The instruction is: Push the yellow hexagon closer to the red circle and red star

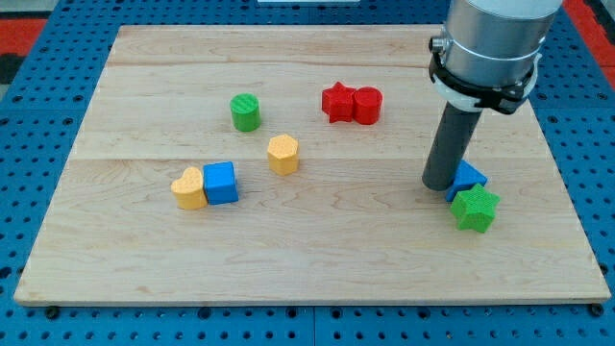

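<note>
Rod only, no pincer to report; my tip (440, 185) rests at right, touching the blue block (468, 178), green star (475, 209) just nearer. Left to right: yellow heart (189, 187) against blue cube (221, 183), green cylinder (246, 112), yellow hexagon (282, 154) mid-board, red star (337, 102) touching red circle (367, 106) — farther back. Risk: approaching from the right would sweep the hexagon leftward, away — or clip the red pair.

Blocks: 2 red (353, 104), 2 green (246, 112), 2 yellow (282, 154), 2 blue (220, 183).
</note>
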